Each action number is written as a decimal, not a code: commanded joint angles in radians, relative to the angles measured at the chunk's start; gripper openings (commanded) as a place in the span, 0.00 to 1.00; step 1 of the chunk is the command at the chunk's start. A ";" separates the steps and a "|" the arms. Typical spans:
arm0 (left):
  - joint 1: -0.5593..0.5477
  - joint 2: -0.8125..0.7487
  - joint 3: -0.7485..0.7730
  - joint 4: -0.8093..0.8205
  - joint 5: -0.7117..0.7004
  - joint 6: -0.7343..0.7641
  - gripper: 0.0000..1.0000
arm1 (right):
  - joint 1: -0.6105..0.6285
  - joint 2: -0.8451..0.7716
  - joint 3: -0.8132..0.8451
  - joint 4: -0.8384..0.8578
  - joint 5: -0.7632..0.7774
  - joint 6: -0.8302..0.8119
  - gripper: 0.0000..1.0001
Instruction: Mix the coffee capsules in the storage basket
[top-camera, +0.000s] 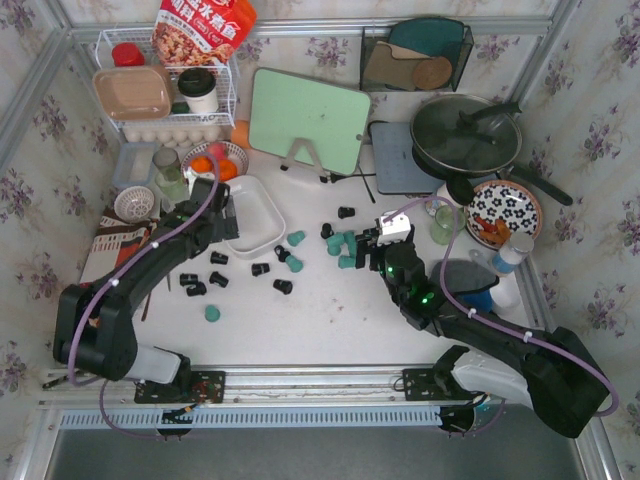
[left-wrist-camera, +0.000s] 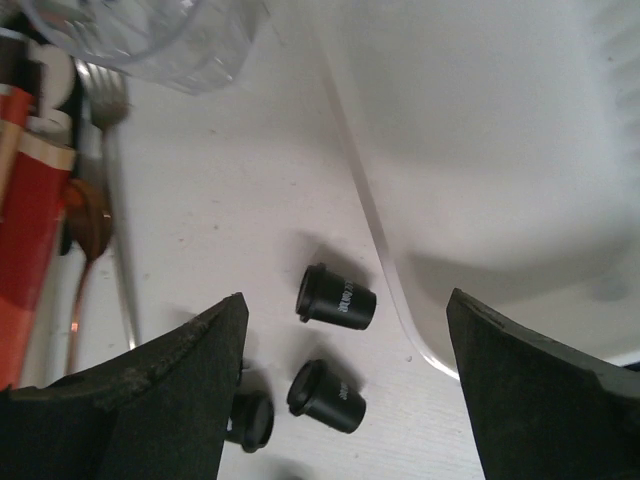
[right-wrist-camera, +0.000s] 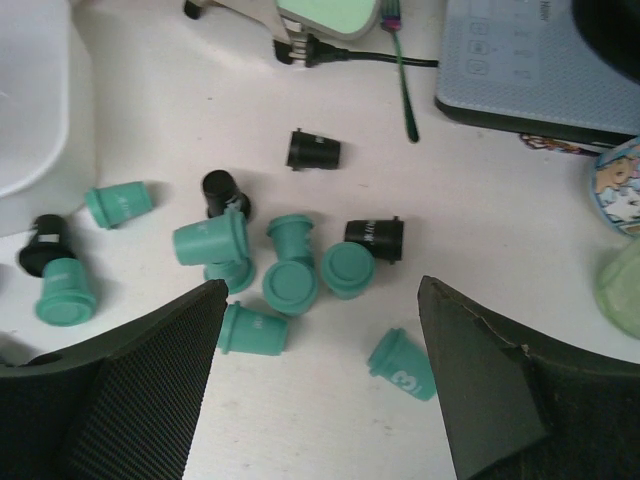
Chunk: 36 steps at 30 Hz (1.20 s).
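Note:
The white storage basket (top-camera: 262, 218) sits left of centre with nothing showing inside; its wall also shows in the left wrist view (left-wrist-camera: 480, 150) and at the left edge of the right wrist view (right-wrist-camera: 30, 120). Teal and black coffee capsules lie scattered on the table: black ones (top-camera: 218, 279) at the left, a teal cluster (top-camera: 345, 250) at the centre. My left gripper (top-camera: 228, 212) is open beside the basket's left wall, over black capsules (left-wrist-camera: 338, 298). My right gripper (top-camera: 365, 250) is open just short of the teal cluster (right-wrist-camera: 290, 265), with a teal capsule (right-wrist-camera: 403, 365) near its right finger.
A glass jar (top-camera: 170, 175), a bowl of oranges (top-camera: 215, 160) and a wire rack (top-camera: 165, 90) stand behind the left arm. A fork and spoon (left-wrist-camera: 110, 200) lie left of the left gripper. A green board (top-camera: 308, 120), pan (top-camera: 465, 135) and patterned plate (top-camera: 503, 212) stand behind.

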 joint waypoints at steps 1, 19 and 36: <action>0.056 0.080 0.034 -0.001 0.157 -0.036 0.78 | 0.005 -0.016 0.009 0.007 -0.081 0.047 0.84; 0.102 0.308 0.158 -0.031 0.254 -0.009 0.25 | 0.009 -0.045 0.007 0.001 -0.127 0.057 0.84; 0.099 0.297 0.466 -0.022 0.530 0.567 0.00 | 0.010 -0.040 0.011 -0.006 -0.156 0.062 0.84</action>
